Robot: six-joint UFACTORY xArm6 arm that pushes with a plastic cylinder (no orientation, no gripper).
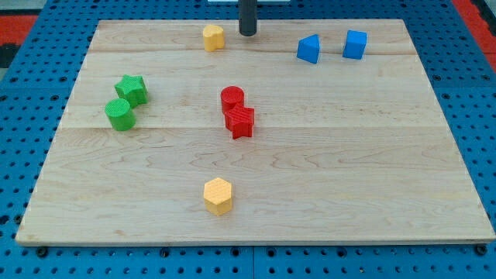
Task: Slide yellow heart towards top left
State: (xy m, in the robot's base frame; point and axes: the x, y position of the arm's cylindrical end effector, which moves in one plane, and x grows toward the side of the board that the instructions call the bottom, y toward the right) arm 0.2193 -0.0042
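Observation:
A yellow block (213, 36), which looks like the heart, lies near the top edge of the wooden board (349, 170), a little left of centre. My tip (247, 34) stands on the board just to the right of it, with a small gap between them. The rod comes down from the view's top edge.
A yellow hexagonal block (218, 195) lies near the bottom centre. A red cylinder (232, 98) touches a red star (240, 121) mid-board. A green star (132, 89) and green cylinder (119, 114) lie at the left. Two blue blocks (308, 49) (355, 44) lie at the top right.

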